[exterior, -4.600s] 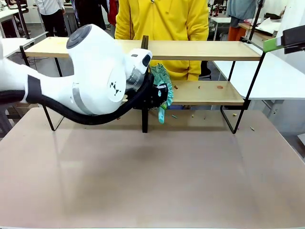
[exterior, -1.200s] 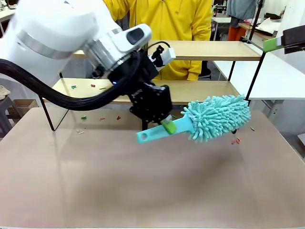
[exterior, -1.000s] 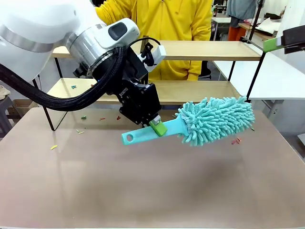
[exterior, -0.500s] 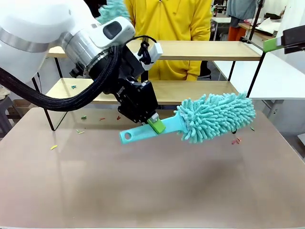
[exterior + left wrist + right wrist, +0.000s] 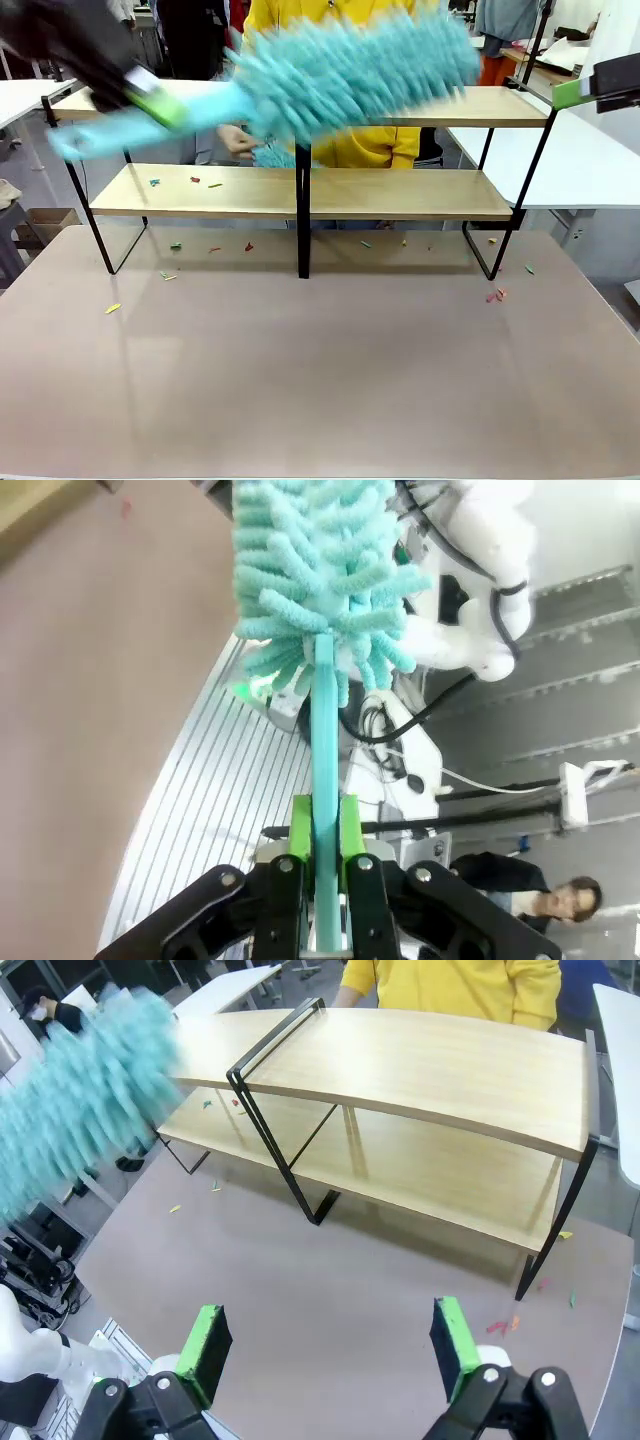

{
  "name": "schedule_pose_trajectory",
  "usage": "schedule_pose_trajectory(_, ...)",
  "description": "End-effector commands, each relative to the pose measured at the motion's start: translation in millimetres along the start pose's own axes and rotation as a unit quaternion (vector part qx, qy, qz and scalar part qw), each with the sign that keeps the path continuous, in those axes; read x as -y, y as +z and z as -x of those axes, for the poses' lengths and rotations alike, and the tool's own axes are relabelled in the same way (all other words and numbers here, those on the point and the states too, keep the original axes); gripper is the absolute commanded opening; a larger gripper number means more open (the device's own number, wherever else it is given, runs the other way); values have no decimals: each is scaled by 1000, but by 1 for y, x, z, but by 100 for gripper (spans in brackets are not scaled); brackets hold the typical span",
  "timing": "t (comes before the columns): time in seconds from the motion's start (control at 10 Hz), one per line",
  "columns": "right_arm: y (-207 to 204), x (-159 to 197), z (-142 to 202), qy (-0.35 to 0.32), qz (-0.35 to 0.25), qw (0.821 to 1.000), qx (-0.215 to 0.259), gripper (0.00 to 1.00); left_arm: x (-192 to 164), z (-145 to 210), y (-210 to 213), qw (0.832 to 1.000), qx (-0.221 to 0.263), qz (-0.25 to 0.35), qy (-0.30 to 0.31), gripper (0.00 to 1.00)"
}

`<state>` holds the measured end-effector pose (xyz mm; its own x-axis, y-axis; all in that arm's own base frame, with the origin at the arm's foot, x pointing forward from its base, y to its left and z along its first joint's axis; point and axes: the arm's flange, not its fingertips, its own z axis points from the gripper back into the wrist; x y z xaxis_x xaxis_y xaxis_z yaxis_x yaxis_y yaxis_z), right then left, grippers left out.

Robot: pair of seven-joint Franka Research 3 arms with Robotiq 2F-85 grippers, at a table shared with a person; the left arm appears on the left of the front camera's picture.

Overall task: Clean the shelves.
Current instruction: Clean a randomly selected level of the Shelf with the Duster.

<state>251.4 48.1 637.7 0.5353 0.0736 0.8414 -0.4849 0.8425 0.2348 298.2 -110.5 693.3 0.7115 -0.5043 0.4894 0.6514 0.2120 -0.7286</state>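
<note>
My left gripper (image 5: 322,865) is shut on the flat handle of a teal fluffy duster (image 5: 310,570). In the front view the duster (image 5: 350,70) is motion-blurred and held level in front of the top board of the shelves (image 5: 450,105), with my left gripper (image 5: 158,108) at the upper left. The shelves (image 5: 420,1060) are two long light-wood boards on a black frame. Small coloured scraps (image 5: 155,182) lie on the lower board's left end. My right gripper (image 5: 328,1350) hangs open above the table, nothing between its pads (image 5: 572,93).
Coloured scraps lie on the tabletop (image 5: 320,380) under the shelves and near the right leg (image 5: 495,294). A person in a yellow top (image 5: 380,145) stands behind the shelves, one hand (image 5: 238,140) by something teal. A white table (image 5: 590,160) stands at the right.
My left arm has swung the duster up and to the left, from low over the table before the lower board to the height of the top board. The right gripper has not moved.
</note>
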Motion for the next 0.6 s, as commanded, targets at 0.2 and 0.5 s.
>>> schedule_pose_trajectory(0.2,0,0,0,-1,-3,1000,-1,100,29,102,192,967,253,-33,17,12)
schedule_pose_trajectory(0.5,0,0,0,-1,-3,1000,-1,100,10,210,254,911,391,-88,99,12)
